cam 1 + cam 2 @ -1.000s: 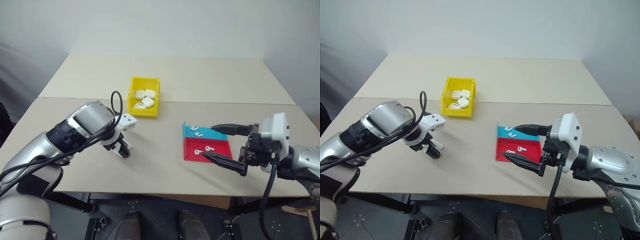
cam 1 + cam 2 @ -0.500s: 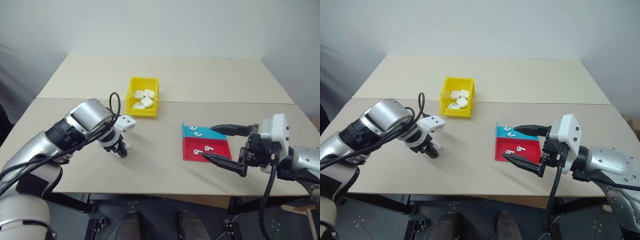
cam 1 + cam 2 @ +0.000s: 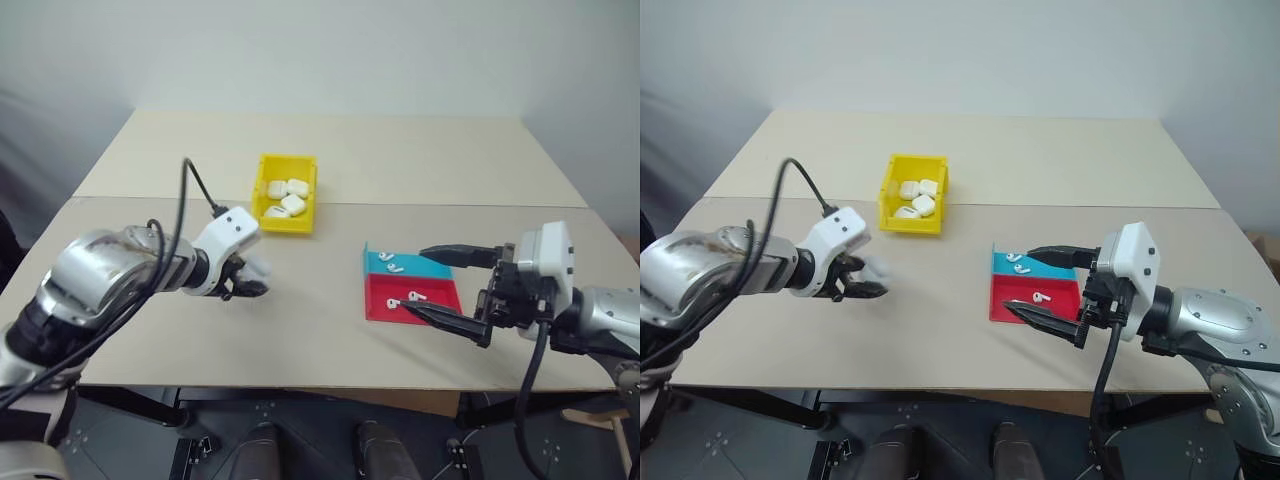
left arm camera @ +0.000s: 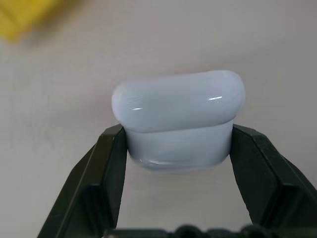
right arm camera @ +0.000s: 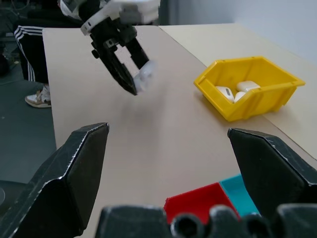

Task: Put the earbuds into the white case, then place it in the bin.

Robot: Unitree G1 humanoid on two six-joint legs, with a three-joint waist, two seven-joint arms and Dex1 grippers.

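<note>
Left of the table's [image 3: 330, 150] middle, my left gripper [image 4: 178, 148] pinches the small glossy white case [image 4: 178, 119]; right gripper [image 3: 440, 285] spread over the flat red-and-blue tray [image 3: 385, 300].

The worktop [image 3: 330, 340] is a pale beige, plain and unpatterned, with a thin darker seam across it. At about 11 o'clock from its middle sits the bin [image 3: 270, 222], bright yellow all over, holding several glossy white look-alike cases [image 3: 288, 196]. The white case [image 4: 178, 119] is glossy pale white with small bright highlights, set between two matte black fingers [image 4: 106, 183] of the left pincer [image 3: 250, 282], whose housing is white over a silver-grey arm. At roughly 4 o'clock lies a flat tray [image 3: 432, 297], half red and half teal-blue, with tiny white earbuds [image 3: 410, 299] on both colours. The right pincer [image 3: 440, 285] has black fingers and a white housing.
</note>
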